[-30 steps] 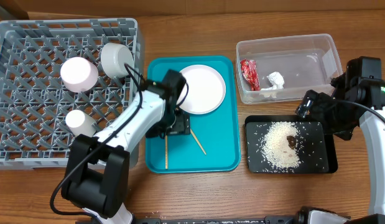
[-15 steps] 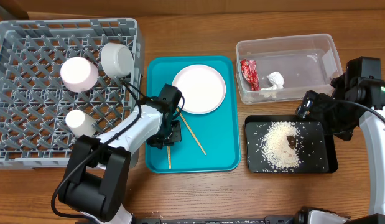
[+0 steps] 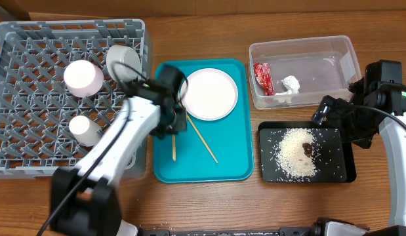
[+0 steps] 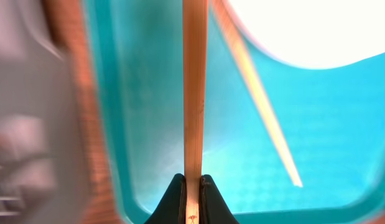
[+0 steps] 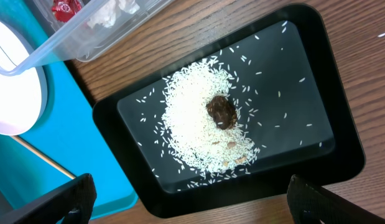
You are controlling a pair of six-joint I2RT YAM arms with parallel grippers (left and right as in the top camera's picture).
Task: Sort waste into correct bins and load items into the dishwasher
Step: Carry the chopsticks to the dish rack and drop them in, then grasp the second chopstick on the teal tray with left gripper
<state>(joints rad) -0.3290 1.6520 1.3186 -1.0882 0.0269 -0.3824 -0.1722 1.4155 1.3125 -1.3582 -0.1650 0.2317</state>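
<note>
Wood-grain table (image 3: pixel 288 210) wall to wall in the overhead view, and here's the layout: the grey dish rack (image 3: pixel 32 151) fills 9 o'clock, the teal tray (image 3: pixel 229 164) sits dead centre, the clear tub (image 3: pixel 334 49) is at 2 o'clock and the black tray (image 3: pixel 347 174) at 4. The left gripper (image 4: pixel 192 183) has its jaws pinched tight on one chopstick (image 4: pixel 194 93), which runs off toward 6 o'clock over the teal tray; whether its far tip touches the tray, I can't tell. The second chopstick (image 3: pixel 203 139) lies loose on the teal, slanting toward 5 o'clock, just below the white plate (image 3: pixel 209 93). In the rack: pink bowl (image 3: pixel 83 78), grey-green bowl (image 3: pixel 122 61), white cup (image 3: pixel 82 128). The tub holds the red wrapper (image 3: pixel 263 77) and the tissue wad (image 3: pixel 290 84). Rice (image 5: pixel 198 124) with a brown scrap (image 5: pixel 222 112) is heaped in the black tray. The right gripper (image 5: pixel 192 202) hangs above it, jaws spread wide.
</note>
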